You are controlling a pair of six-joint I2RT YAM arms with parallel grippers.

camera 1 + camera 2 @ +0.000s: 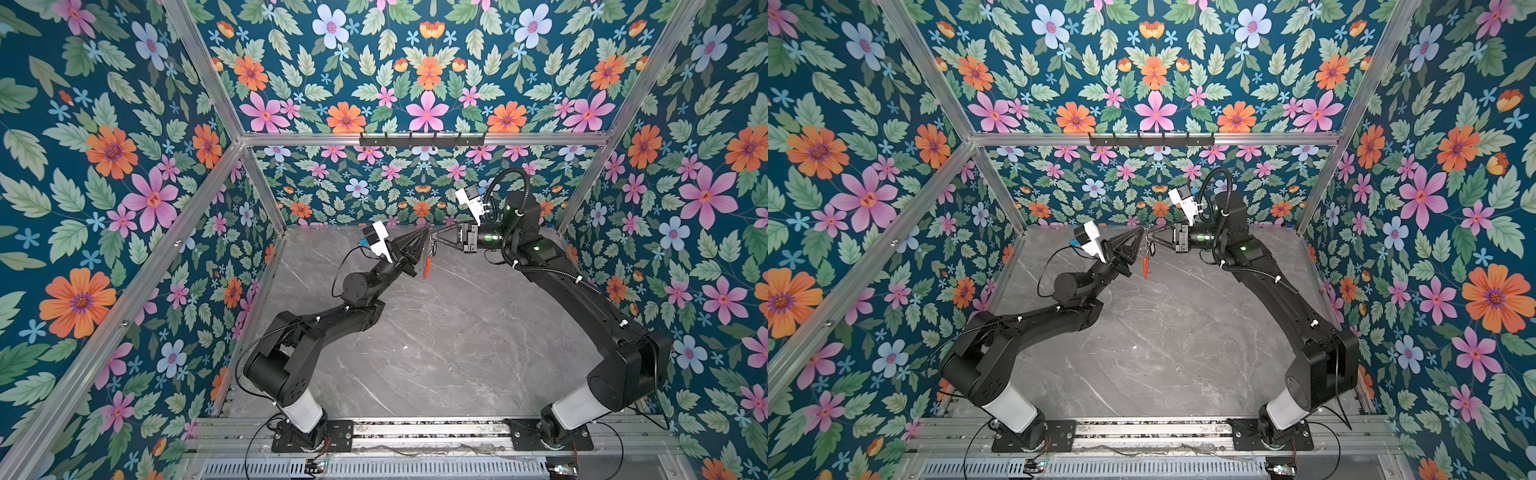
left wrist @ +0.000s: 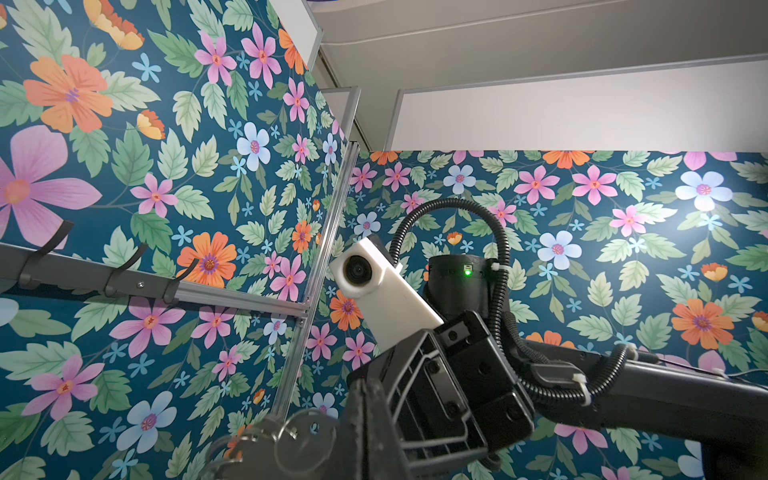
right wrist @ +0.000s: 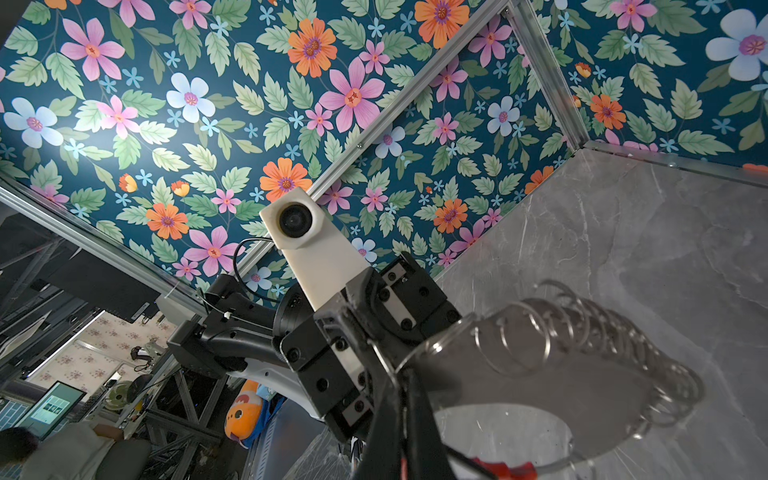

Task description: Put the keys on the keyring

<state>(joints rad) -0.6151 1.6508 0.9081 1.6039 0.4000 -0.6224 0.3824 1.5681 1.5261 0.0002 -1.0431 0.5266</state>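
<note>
Keyring (image 1: 425, 266): it is hanging edge-on in the air over the back of the grey marble worktop (image 1: 457, 353), well clear of the surface, with its red segment (image 1: 1145, 266) lowermost in both top views. Your left hand (image 1: 428, 228) is clenching on the top of its wire, and its small silver rings (image 2: 286, 428) (image 3: 582, 345) are showing blurred and close to the lens in both wrist views. Key fob (image 1: 1152, 249): a small black oblong is dangling just beside the loop in a top view, under the tips of your right hand (image 1: 435, 237). That hand is pinching fully closed, tip to tip with the left one; what it is gripping is too small to tell, and you cannot tell whether the fob is sitting on the wire. Floral walls (image 1: 124, 187) are enclosing the cell, and a black hook rail (image 1: 422, 140) is running along the back wall above both hands.
</note>
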